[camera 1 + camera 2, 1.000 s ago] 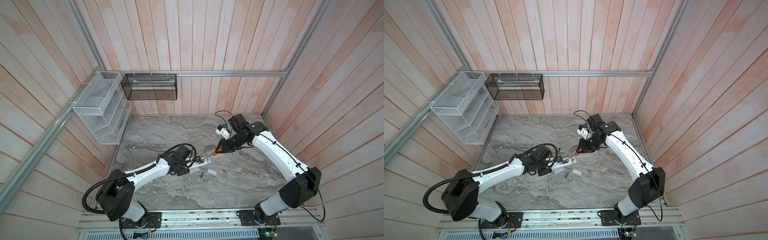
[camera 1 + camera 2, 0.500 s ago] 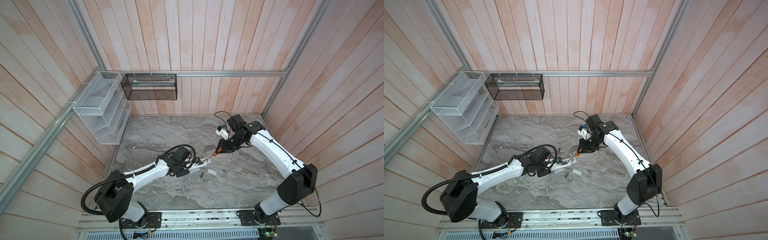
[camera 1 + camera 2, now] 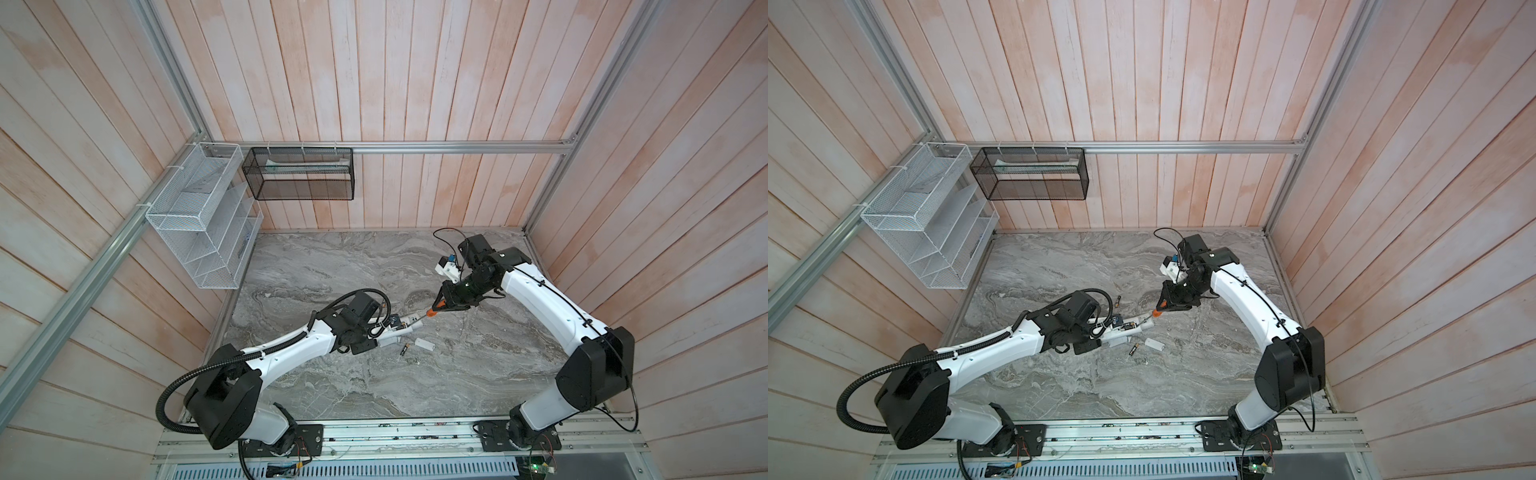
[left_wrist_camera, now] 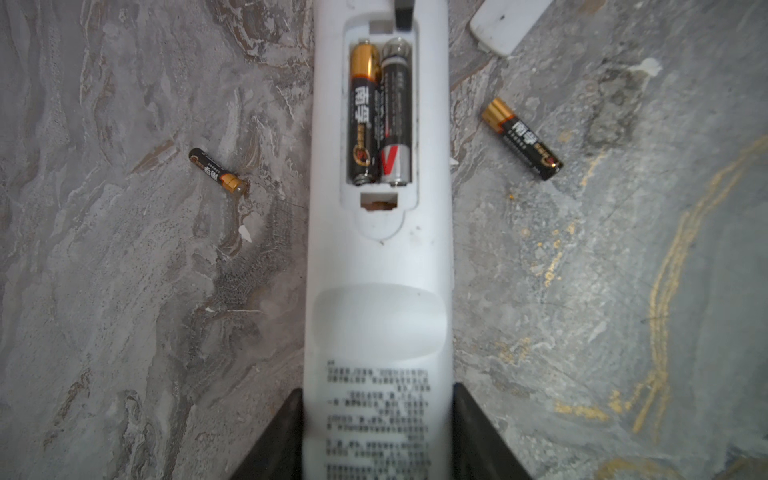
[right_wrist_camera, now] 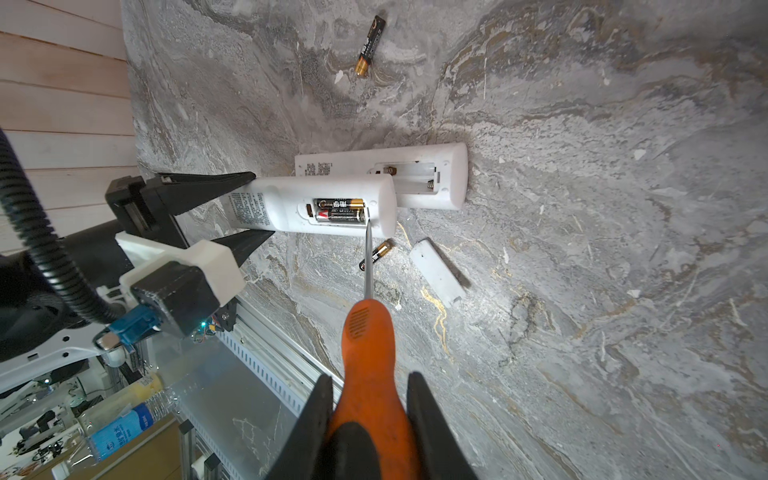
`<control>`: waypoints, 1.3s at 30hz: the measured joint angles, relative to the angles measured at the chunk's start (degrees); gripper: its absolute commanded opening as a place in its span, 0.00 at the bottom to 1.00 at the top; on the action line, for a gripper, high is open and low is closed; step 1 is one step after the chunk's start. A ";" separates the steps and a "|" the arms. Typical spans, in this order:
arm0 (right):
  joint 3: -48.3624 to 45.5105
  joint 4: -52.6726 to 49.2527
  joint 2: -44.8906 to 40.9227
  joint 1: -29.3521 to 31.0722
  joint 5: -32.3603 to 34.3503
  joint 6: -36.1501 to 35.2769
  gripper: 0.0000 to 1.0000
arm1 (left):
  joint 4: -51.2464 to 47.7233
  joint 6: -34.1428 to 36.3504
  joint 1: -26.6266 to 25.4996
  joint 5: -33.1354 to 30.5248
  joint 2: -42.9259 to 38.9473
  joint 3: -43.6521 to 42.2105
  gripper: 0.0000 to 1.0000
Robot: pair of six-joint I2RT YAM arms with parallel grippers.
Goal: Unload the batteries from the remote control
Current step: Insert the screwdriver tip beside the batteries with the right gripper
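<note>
Now, below mid-frame in a top view, the screwdriver point(image 3: 433, 313) (right gripper point(image 5: 369, 380) clenched on it) points at the end of the batteries point(image 4: 365, 120) lying lengthwise in the remote point(image 4: 376, 257) the left gripper point(image 4: 377, 390) clamps.

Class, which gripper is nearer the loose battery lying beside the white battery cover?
Left. The left gripper, clamping the remote, is close beside the loose battery. The right gripper, gripping the orange screwdriver, sits farther off.
</note>
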 measured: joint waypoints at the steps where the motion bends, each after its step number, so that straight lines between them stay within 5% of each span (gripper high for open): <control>1: -0.04 0.07 -0.11 -0.07 -0.09 0.04 0.15 | 0.00 0.00 0.00 0.00 -0.07 -0.02 0.15; 9: 0.04 -0.44 -1.73 -0.35 -0.46 0.87 0.15 | 0.04 -0.02 -0.61 1.22 -2.36 -1.36 0.15; 18: -0.20 -4.17 -10.38 -2.89 -0.04 1.75 0.15 | -0.15 -0.61 -8.39 3.93 -6.21 -6.47 0.14; 32: -12.24 -5.01 -20.74 -5.27 0.33 7.21 0.15 | 2.62 -5.49 -12.76 8.90 -1.95 -8.66 0.14; 39: -14.95 -5.73 -22.62 -1.64 0.24 10.10 0.15 | 4.66 -6.78 -12.76 10.14 1.53 -8.83 0.14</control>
